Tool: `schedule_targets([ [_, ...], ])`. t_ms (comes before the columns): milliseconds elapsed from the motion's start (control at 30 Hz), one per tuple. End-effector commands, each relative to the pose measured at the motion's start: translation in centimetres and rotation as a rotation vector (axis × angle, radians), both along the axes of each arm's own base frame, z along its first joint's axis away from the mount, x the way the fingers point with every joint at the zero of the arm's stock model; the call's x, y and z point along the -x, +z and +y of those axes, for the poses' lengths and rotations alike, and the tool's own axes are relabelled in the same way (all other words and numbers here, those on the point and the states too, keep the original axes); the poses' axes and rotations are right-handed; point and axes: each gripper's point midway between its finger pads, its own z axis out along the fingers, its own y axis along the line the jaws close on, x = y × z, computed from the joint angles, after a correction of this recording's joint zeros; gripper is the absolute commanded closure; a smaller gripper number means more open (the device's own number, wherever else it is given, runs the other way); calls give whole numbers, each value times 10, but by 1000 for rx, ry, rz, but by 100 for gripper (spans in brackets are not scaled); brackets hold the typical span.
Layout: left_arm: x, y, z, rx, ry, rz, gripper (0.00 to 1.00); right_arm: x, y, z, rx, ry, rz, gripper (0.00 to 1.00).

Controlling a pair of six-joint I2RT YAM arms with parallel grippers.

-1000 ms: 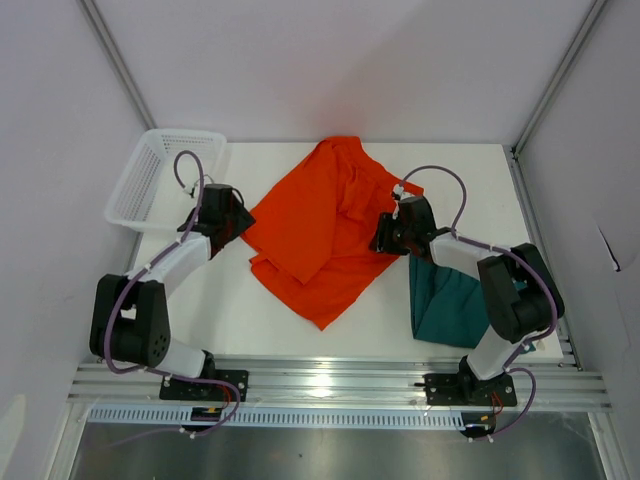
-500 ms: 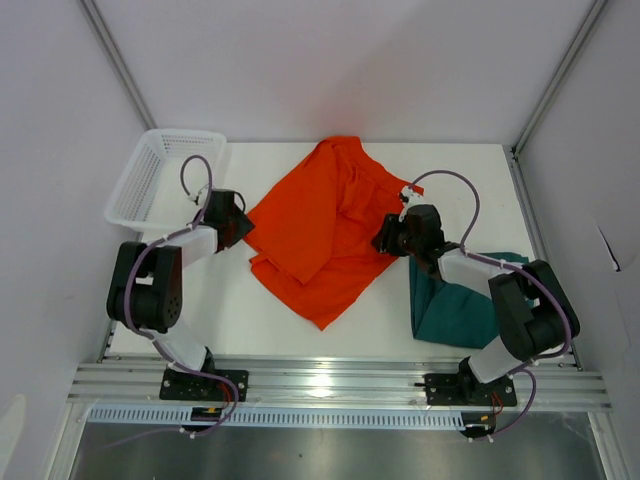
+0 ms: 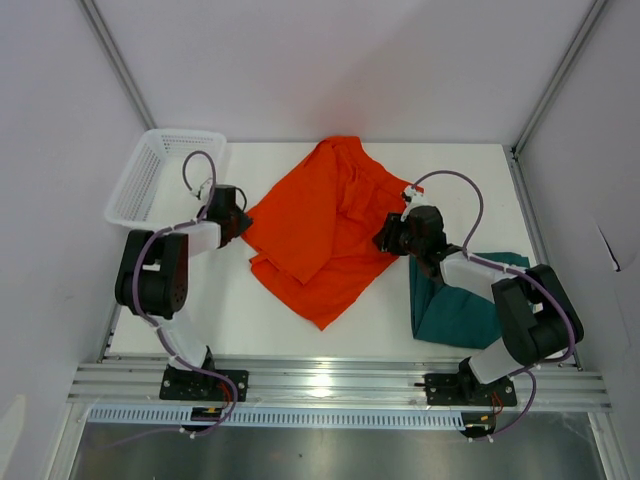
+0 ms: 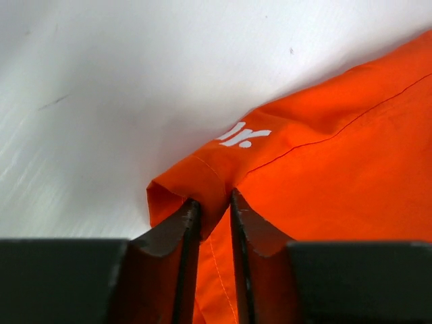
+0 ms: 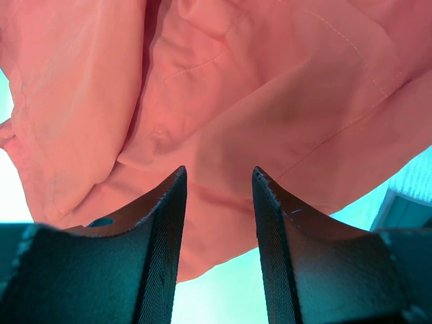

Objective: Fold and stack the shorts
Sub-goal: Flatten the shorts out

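Left arm has tucked its elbow back toward its base while its jaws narrow onto the cloth, and the right arm has slid a touch to the right. Now the orange shorts [image 3: 320,235] lie spread and rumpled mid-table, toward the far side. The left gripper [image 4: 210,202] pinches a folded hem corner at their left edge, fingers almost together with fabric squeezed between them, just below some white lettering [image 4: 243,135]. At the right edge sits the right gripper [image 5: 217,177], jaws apart, orange cloth showing through the gap and nothing gripped. Under the right arm, the teal-green shorts [image 3: 455,310] lie bunched near the table's [image 3: 250,310] right side. A white mesh basket [image 3: 150,175] sits at the far left corner.
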Motion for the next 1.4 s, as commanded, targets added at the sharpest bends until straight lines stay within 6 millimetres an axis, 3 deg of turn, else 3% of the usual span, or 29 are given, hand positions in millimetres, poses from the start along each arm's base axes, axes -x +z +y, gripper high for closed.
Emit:
schedule_targets([
  [0, -27, 20, 2, 8, 5, -90, 76, -11, 22, -5, -13, -41, -77, 54],
  [67, -31, 21, 2, 18, 7, -99, 97, -17, 28, -13, -18, -70, -89, 55],
  [100, -32, 20, 2, 30, 10, -96, 100, -18, 30, -18, -16, -87, -85, 55],
  [300, -40, 34, 15, 94, 32, -127, 100, -36, 38, -52, -20, -227, -30, 58],
  [400, -43, 52, 23, 122, 46, -163, 100, -45, 37, -67, -19, -300, 4, 55],
  [467, -43, 65, 19, 151, 31, -186, 100, -54, 30, -79, -15, -359, 35, 54],
  [500, -43, 69, 33, 159, 69, -197, 100, -57, 28, -82, -17, -373, 51, 54],
  [667, -50, 101, 33, 215, 61, -266, 100, -85, 15, -101, -30, -440, 124, 50],
  [833, -62, 116, 41, 235, 74, -301, 100, -102, -1, -121, -24, -496, 176, 46],
  [1033, -86, 141, 58, 250, 100, -358, 100, -143, 14, -123, -47, -447, 95, 47],
  [1200, -97, 141, 75, 249, 129, -370, 100, -164, 7, -119, -36, -392, 75, 49],
  [1300, -105, 139, 85, 244, 143, -368, 100, -171, 3, -112, -51, -354, 81, 53],
  [1367, -112, 136, 90, 234, 147, -366, 100, -178, -3, -109, -55, -348, 96, 62],
])
